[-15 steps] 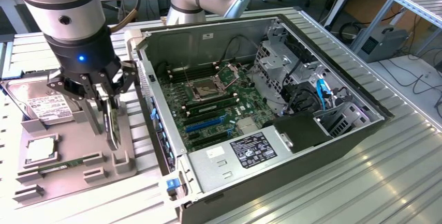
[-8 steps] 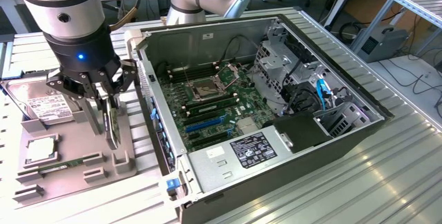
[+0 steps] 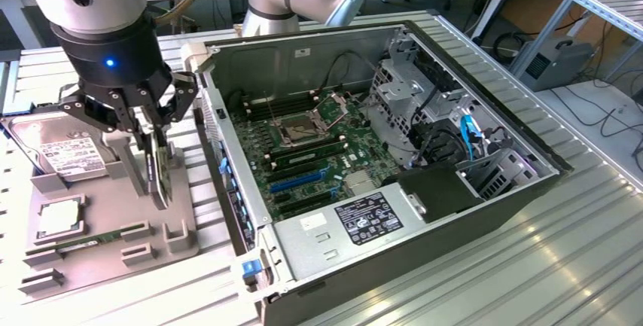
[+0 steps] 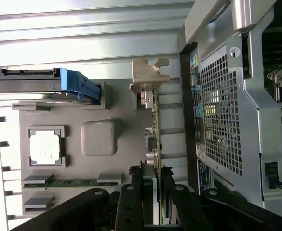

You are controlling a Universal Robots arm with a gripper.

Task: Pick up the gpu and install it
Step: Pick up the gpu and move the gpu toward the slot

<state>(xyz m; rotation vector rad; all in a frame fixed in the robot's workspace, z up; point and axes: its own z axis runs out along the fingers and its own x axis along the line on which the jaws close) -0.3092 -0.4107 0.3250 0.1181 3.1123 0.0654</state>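
The gpu [image 3: 159, 179] stands on edge in the grey holder tray [image 3: 101, 262], to the exterior view's left of the open computer case [image 3: 301, 51]. My gripper [image 3: 150, 134] comes down on it from above, its fingers pressed against both faces of the card. In the wrist view the gpu [image 4: 154, 120] shows edge-on, its pale metal bracket [image 4: 148, 77] at the far end, and my gripper [image 4: 153, 180] is shut on the card's near part. Whether the card's lower edge has left the tray I cannot tell.
On the tray [image 4: 124, 120] lie a hard drive [image 3: 60, 149], a processor chip [image 3: 60, 217] and a green memory stick [image 3: 86, 242]. The case wall [image 3: 226, 153] stands close beside the card. Inside is the motherboard [image 3: 312, 156] with a blue slot [image 3: 297, 179].
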